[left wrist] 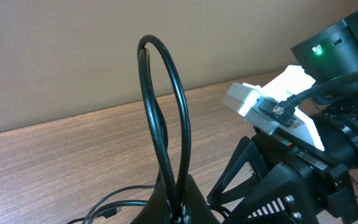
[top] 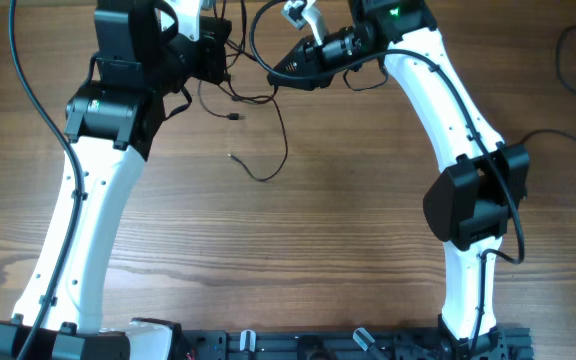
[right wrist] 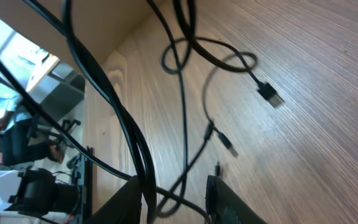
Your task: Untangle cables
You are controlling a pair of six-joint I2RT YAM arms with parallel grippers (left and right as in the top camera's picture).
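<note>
The cables (top: 285, 148) are thin black strands trailing from the two grippers at the table's far edge onto the wood, with small plug tips (top: 233, 118). My left gripper (top: 218, 55) is shut on a loop of cable (left wrist: 166, 106) that arches up above its fingers (left wrist: 197, 202). My right gripper (top: 283, 70) faces it close by. In the right wrist view its jaws (right wrist: 176, 186) stand apart, with cable strands (right wrist: 145, 149) running between them, against the left finger (right wrist: 129, 199). A flat plug (right wrist: 267, 93) and a smaller plug (right wrist: 227, 144) lie on the table beyond.
Thick black arm cables (top: 28, 90) hang along the left arm, and another (top: 568, 60) lies at the far right. The right arm's wrist camera (left wrist: 272, 109) sits just beside the left gripper. A plain wall (left wrist: 73, 50) rises behind the table's far edge.
</note>
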